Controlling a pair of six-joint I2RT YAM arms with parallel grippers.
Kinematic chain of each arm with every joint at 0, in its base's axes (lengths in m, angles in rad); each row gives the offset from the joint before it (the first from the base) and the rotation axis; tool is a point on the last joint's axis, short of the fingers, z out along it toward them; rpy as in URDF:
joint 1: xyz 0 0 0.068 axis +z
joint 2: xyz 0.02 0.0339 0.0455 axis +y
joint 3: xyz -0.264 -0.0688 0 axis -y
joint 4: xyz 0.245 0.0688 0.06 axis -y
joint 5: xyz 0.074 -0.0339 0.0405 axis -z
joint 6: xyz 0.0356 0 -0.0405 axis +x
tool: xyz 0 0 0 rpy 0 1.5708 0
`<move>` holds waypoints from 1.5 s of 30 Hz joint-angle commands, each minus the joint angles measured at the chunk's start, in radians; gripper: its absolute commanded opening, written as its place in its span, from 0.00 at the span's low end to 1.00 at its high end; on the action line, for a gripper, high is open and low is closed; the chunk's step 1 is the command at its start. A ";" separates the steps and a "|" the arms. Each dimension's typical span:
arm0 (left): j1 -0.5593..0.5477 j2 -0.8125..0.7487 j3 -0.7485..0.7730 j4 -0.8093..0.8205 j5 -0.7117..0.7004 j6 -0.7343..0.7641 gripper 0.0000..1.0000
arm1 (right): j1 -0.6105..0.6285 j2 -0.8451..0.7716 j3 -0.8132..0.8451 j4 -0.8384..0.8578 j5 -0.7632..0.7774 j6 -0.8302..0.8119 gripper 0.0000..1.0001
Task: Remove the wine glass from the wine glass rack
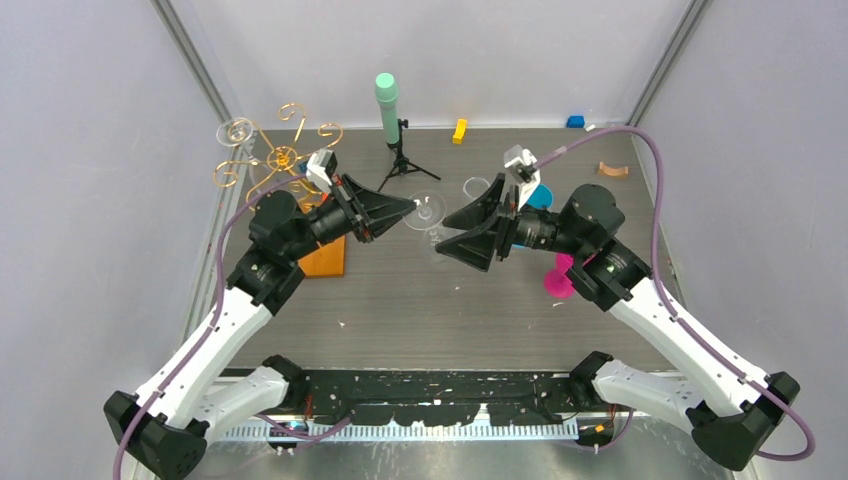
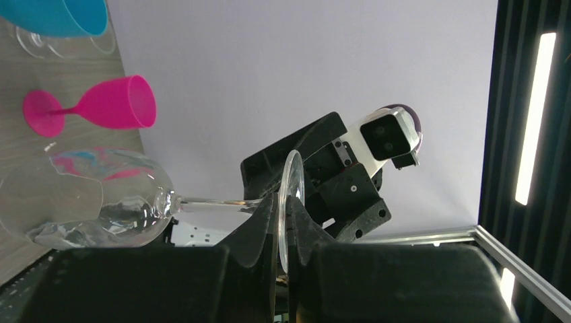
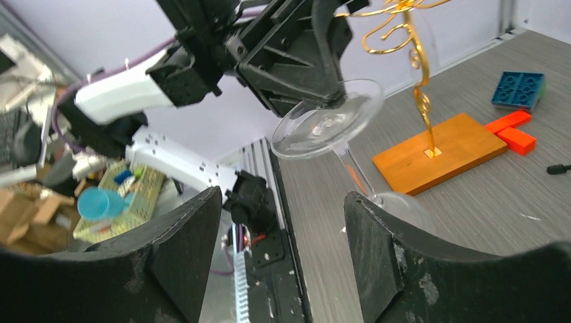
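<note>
Slip is the main danger here. The left gripper [image 1: 408, 208] has its jaws closed on the thin rim of the foot of the wine glass [image 3: 330, 118], and no other gripper holds it. The stem and the bowl extend from that disc over the middle of the tabletop [image 1: 400, 310], well apart from the wine glass rack [image 1: 283, 157], which stands near the far left corner. So the glass is already off the rack. Whether the bowl touches the tabletop, I cannot tell.

The hold is on smooth glass and far from the heavy bowl, so I judge that a quick turn of the wrist could let the foot rotate or slide out of the jaws. The right gripper [image 1: 450, 236] is just beside the glass, its jaws wide and holding nothing. If you close it off-centre or push it forward, it may knock the stem and lever the foot loose. When you lower the glass, mind also the other clear glass [image 1: 476, 186] and the pink goblet [image 2: 101, 104] nearby.
</note>
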 commanded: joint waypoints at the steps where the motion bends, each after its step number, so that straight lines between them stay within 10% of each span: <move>1: -0.075 -0.035 0.002 0.142 -0.060 -0.087 0.00 | 0.029 0.008 0.023 0.092 -0.111 -0.162 0.72; 11: -0.187 -0.028 -0.011 0.152 -0.134 -0.079 0.00 | 0.052 0.054 0.080 -0.041 -0.101 -0.314 0.65; 34: -0.207 -0.066 -0.034 0.173 -0.193 -0.100 0.01 | 0.053 0.043 -0.019 0.165 0.044 -0.203 0.01; 39: -0.206 -0.072 -0.037 0.138 -0.211 -0.056 0.56 | 0.053 0.034 -0.058 0.287 0.151 -0.136 0.00; 45: -0.205 -0.112 -0.075 0.074 -0.264 0.015 0.75 | 0.053 -0.024 -0.102 0.344 0.374 -0.116 0.00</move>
